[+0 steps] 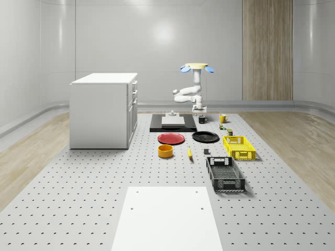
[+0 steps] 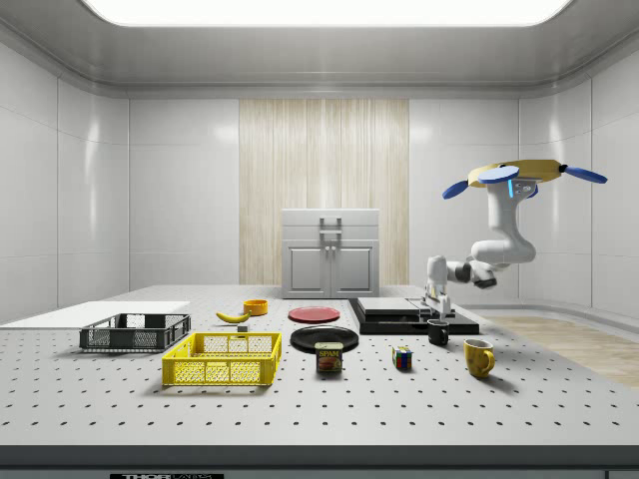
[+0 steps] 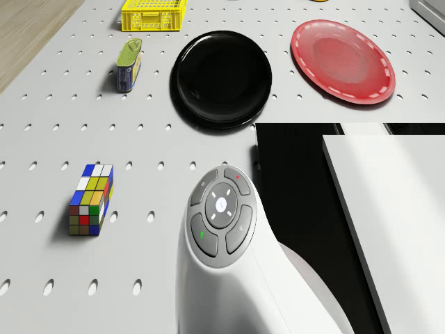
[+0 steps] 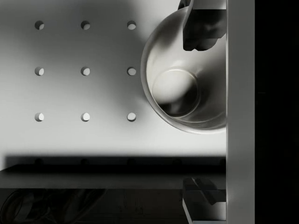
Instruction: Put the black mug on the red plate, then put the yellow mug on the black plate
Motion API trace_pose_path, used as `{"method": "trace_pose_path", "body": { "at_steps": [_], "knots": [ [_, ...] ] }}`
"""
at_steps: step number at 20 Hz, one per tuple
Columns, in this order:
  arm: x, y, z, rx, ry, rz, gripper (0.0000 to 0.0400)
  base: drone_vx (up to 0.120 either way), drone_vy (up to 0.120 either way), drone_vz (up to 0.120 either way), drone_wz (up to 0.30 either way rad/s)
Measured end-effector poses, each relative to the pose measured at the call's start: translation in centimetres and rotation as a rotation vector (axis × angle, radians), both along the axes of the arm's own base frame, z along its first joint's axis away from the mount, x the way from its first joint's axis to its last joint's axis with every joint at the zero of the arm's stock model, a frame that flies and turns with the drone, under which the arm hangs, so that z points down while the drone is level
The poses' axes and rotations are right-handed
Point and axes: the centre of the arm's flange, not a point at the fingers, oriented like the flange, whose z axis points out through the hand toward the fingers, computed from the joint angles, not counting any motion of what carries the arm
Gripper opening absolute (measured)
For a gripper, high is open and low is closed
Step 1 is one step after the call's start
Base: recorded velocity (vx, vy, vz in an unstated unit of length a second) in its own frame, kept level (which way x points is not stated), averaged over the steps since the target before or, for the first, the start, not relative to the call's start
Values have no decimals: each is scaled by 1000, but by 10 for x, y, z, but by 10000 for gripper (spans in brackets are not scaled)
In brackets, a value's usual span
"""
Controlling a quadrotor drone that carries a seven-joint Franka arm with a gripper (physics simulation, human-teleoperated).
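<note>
Drone [image 2: 526,176] is hovering beside the black base; gripper [image 2: 437,307] is hanging just above the black mug [image 2: 438,332], fingers spread apart, nothing gripped.

We see an evenly bright room lit by a wide white ceiling panel [image 2: 319,10]; soft short shadows fall beneath objects, glare sheens the far wall [image 1: 165,34], and deep shade darkens the wrist view.
</note>
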Motion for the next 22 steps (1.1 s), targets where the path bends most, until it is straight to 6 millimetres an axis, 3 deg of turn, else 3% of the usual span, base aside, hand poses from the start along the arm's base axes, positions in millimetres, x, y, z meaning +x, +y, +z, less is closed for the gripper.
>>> {"method": "trace_pose_path", "body": {
  "at_steps": [7, 22],
  "knots": [
    [6, 0, 11, 0, 0, 0, 400, 0, 0, 0, 0],
    [18, 8, 15, 0, 0, 0, 400, 0, 0, 0, 0]
  ]
}}
